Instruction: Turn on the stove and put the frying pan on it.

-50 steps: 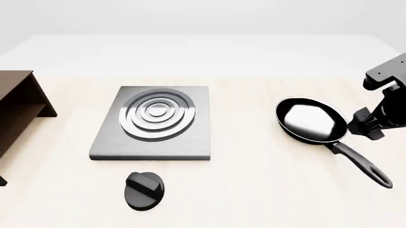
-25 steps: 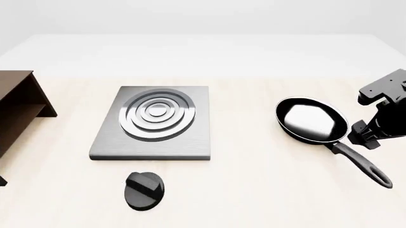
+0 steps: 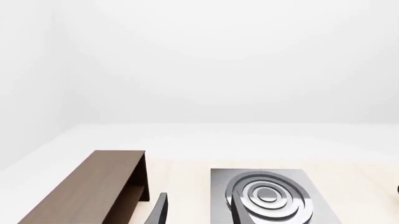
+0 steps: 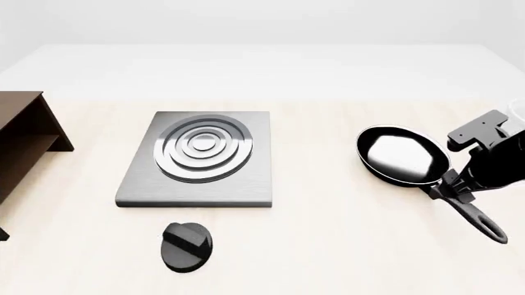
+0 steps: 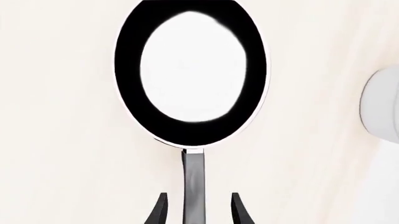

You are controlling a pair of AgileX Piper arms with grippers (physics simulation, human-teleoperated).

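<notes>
The stove is a grey slab with silver rings left of the middle, and its black knob lies apart in front of it. The stove also shows in the left wrist view. The frying pan sits on the table at the right, its handle pointing toward the front right. My right gripper is open and low over the handle where it meets the pan. In the right wrist view the fingers straddle the handle with gaps on both sides. My left gripper is open, empty and high, outside the front view.
A brown wooden shelf stands at the left edge; it also shows in the left wrist view. A white bowl sits close to the pan's far right side, a sliver of it at the front view's edge.
My right gripper has come down and to the left, from beside the pan's rim to straddling its handle. The pan, stove and knob have not moved.
</notes>
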